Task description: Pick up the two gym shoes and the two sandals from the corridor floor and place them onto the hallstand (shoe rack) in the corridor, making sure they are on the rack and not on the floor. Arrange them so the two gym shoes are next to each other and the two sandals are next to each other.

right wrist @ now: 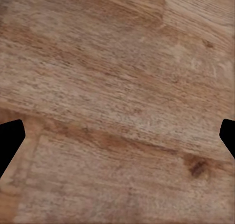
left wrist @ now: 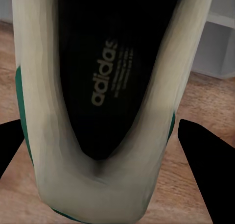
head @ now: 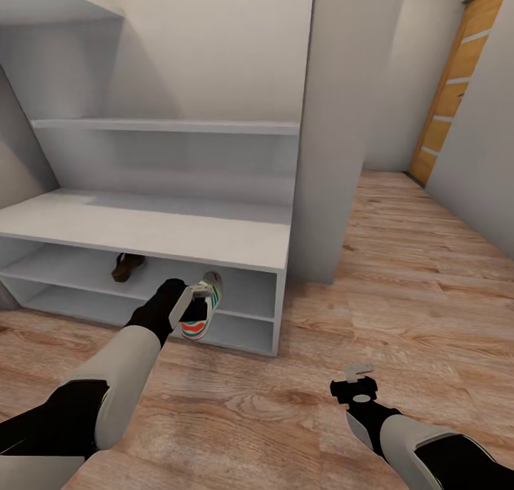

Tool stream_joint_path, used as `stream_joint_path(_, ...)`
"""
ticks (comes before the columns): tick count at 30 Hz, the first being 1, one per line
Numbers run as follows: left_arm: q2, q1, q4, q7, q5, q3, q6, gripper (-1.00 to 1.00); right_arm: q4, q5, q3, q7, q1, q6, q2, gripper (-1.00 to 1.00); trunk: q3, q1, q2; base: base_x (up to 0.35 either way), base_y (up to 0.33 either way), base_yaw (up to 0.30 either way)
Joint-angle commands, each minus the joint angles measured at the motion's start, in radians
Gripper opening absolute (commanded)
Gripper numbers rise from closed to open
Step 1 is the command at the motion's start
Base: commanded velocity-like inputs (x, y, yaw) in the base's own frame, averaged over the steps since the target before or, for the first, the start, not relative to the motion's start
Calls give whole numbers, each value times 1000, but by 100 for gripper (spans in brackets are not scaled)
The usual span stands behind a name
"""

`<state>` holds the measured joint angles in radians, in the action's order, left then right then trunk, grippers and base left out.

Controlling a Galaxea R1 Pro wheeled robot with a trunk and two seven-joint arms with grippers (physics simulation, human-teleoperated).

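Low in the center-left of the head view, the left gripper (head: 191, 298) is clamped on a gym shoe (head: 202, 308), white w/ teal stripes and red-orange accents. Shoe hangs at the front edge of the hallstand (head: 143, 226), right by the open shelf compartments, toe pointing in toward the rack; can't tell if it touches a shelf. Left wrist view looks straight into the shoe (left wrist: 105, 111): dark insole w/ printed logo, white heel wall between the two dark fingertips (left wrist: 203, 165), wood floor and a bit of white rack behind.

One brown sandal (head: 126, 266) lies on the upper of the two low shelves, left of the shoe and apart from it, partly in shadow.

Lower right of the head view: right gripper (head: 355, 384) hovers over the corridor floor (head: 400, 276), holding nothing. Right wrist view has its fingertips (right wrist: 10, 140) spread at both edges, plain wood planks (right wrist: 117, 101) between them, so that claw is open.

Orange-wood door (head: 457, 83) at upper right, far end of the corridor.
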<state>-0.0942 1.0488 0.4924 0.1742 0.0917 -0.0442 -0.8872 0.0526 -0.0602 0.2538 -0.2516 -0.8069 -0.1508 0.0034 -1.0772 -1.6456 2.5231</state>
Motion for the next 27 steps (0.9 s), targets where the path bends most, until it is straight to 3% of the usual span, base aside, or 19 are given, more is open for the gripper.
stream_joint_path(1,-1,0,-1,9,10,-5,-3,-100,4,-6,7,-1,-2,-7,0,100,-1,0,0,1,-1,0)
stream_joint_path(13,0,0,-75,8,10,-4,95,-100,4,-6,7,-1,-2,-7,-1,100,-1,0,0,0,0,0)
stream_joint_path(27,1,0,-79,8,11,-2,111,-100,4,-6,8,-2,-2,-7,0,100,-1,0,0,32,0,0)
